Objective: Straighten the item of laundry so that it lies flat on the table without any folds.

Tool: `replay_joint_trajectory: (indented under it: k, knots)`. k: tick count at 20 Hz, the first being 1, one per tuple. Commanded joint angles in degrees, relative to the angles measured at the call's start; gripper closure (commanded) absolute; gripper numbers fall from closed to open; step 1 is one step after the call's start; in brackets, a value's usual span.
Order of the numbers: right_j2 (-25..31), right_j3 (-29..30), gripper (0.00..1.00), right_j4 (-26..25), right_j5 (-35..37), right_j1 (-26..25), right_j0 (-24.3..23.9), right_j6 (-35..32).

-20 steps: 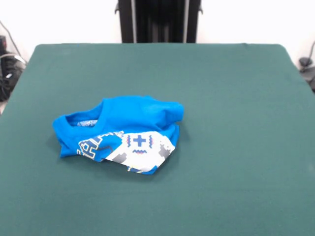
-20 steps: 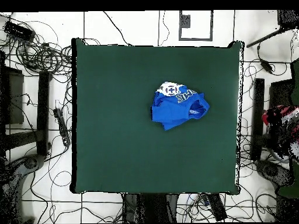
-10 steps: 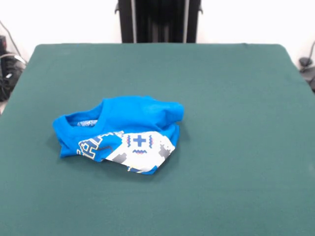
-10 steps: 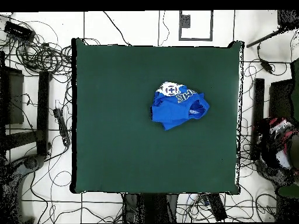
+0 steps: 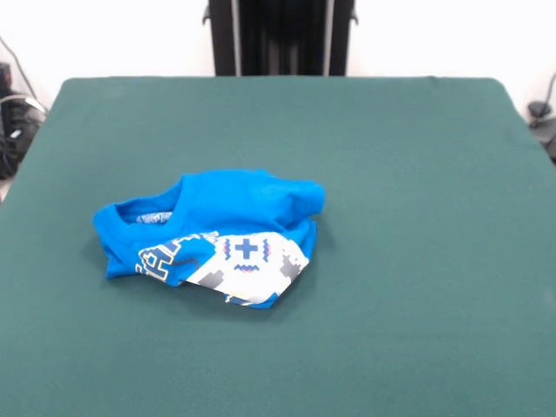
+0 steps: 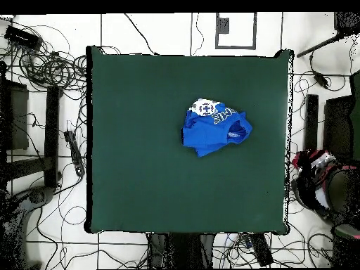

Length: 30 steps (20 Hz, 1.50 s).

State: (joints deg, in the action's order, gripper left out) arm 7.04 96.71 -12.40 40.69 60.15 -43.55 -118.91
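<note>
While no gripper is seen, so its jaws cannot be judged, one crumpled blue T-shirt (image 5: 213,236) is found on one green table (image 5: 417,174), toward nine o'clock of centre.

Crumpled blue T-shirt (image 5: 221,228), graphic partly showing, left of centre on green table (image 5: 417,174).

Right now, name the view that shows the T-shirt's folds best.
Front view: the T-shirt fills more of the picture, its bunched layers and skewed graphic plain. Overhead gives only a small crumpled outline on the table.
</note>
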Motion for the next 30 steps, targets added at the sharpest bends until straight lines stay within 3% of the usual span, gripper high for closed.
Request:
replay_joint_trajectory:
  k: [1, 10, 19, 30]
  knots:
    - [5.9, 12.2, 0.00, -1.2, -1.8, -0.1, 1.2, 8.5]
    - [5.8, 15.4, 0.00, -0.4, -2.4, 0.4, 0.9, 7.4]
    - [5.4, 15.0, 0.00, -1.1, -4.2, 1.8, 1.1, 6.3]
    - [5.9, 16.3, 0.00, 0.7, -1.3, 3.7, 0.7, 7.5]
